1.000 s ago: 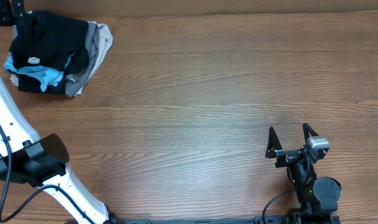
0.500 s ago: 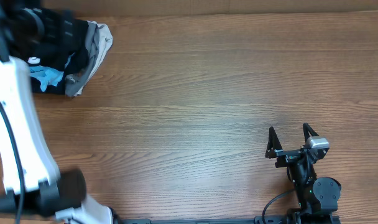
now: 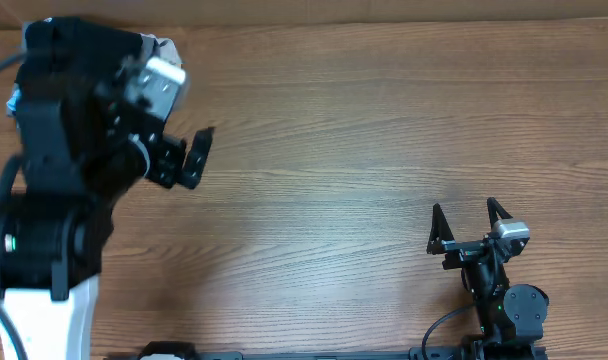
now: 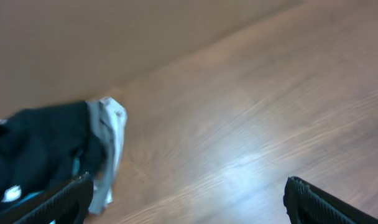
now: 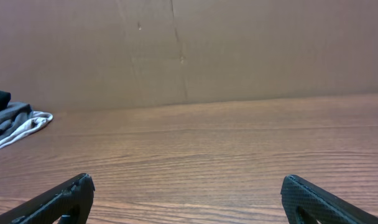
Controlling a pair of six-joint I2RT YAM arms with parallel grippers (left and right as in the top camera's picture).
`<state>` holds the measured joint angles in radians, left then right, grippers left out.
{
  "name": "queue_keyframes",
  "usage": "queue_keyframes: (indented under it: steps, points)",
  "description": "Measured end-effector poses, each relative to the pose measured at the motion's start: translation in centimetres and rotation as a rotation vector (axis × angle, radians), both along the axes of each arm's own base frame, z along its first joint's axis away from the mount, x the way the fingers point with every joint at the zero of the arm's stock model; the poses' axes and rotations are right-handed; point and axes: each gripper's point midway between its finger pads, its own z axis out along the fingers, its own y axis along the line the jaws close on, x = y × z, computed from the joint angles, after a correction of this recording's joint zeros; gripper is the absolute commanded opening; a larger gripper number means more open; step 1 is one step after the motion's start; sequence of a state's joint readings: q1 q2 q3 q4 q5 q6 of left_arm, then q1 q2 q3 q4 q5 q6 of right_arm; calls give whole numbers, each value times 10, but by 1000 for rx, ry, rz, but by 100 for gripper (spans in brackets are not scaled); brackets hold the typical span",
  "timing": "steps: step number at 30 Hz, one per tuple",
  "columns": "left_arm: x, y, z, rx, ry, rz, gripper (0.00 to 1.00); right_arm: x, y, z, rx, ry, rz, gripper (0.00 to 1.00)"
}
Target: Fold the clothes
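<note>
Over at the far left, the black garment [image 4: 40, 146] sits in a soft, rumpled heap on the table [image 3: 364, 120]. It lies ahead of the left gripper [image 4: 186, 204] and off to the left of its jaws, just beyond the left fingertip. A small white patch [image 4: 12, 193] shows low on it — too blurred to say more — and a sliver of light blue cloth [image 4: 77, 165] peeks out beside it. A grey-and-beige garment [image 4: 108, 140] is bunched against its right side, touching it. The left jaws stand wide apart, holding nothing; only their tips show, cut off by the bottom edge of the wrist view. From above, the left arm [image 3: 74, 150] is blurred and covers nearly the whole heap, so only a beige corner pokes out past it. Across the table the right gripper [image 3: 465, 212] has its jaws spread too, empty. From its wrist camera the black garment is a dark scrap at the left edge — far ahead and left of the jaws, mostly cut off.
</note>
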<state>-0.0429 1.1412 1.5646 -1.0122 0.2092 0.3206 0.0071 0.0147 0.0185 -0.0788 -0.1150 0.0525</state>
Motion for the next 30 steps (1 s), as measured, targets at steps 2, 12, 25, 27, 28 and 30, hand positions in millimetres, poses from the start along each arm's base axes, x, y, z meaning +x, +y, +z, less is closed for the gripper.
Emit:
queue_keyframes:
  steps: [2,12,25,27,28,30]
  points:
    - [1,2,1,-2,-99,9,100,0,0,0,0,0,0,100]
    - [-31,4,-63,-51,-452,23,100,0,0,0,0,0,0,100]
    - [-59,15,-156,-118,-626,100,100,0,0,0,0,1,0,100]
    - [-61,17,-163,-122,-641,112,100,0,0,0,0,0,0,100]
    - [-61,18,-166,-123,-646,115,100,0,0,0,0,0,0,100]
    - [-64,19,-171,-128,-658,121,100,0,0,0,0,0,0,100]
